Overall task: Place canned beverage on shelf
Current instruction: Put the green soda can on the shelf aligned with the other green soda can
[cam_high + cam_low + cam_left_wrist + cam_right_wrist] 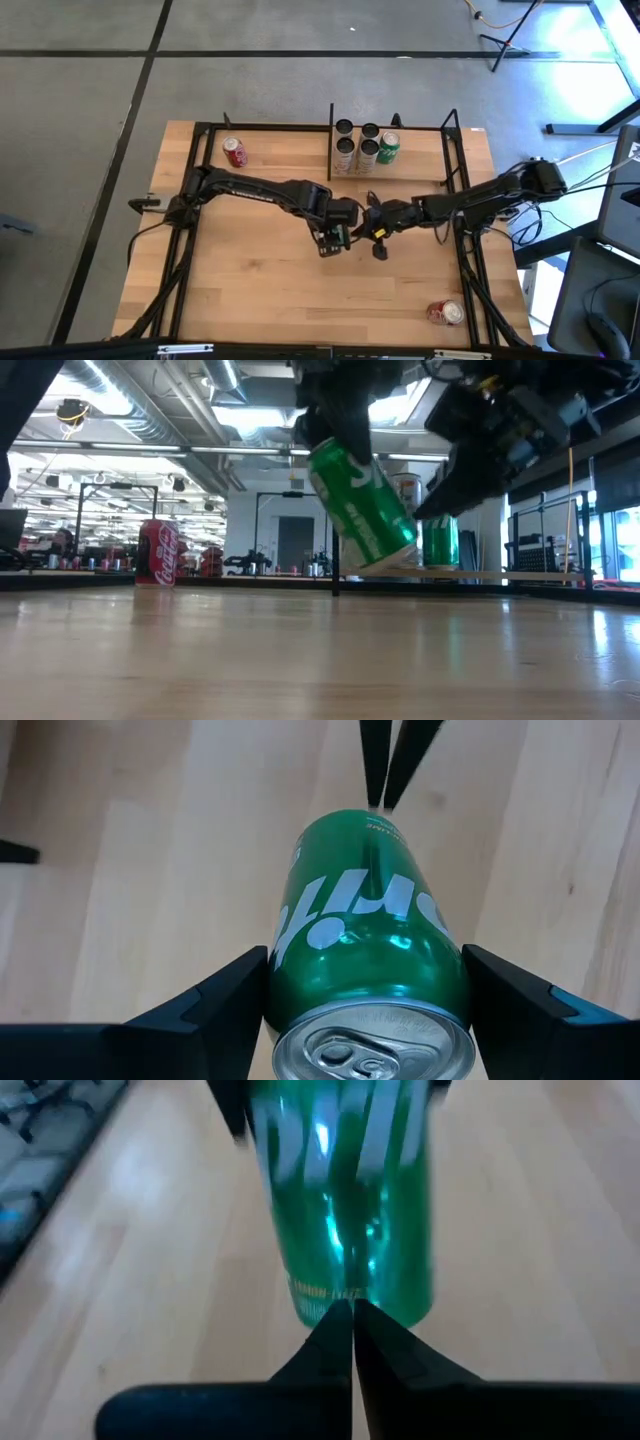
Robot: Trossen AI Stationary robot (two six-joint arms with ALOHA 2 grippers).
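The green can [365, 935] fills the left wrist view, tilted and lifted off the worktop [260, 290], gripped across its body by the left gripper [334, 238] with its jaws partly spread. Just to its right, the right gripper [372, 224] has its jaws fully closed, empty, tips at the can's base. The shelf [400, 168] sits at the far edge holding five cans.

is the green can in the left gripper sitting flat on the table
No, the green can hangs tilted above the table in the left gripper, low view.
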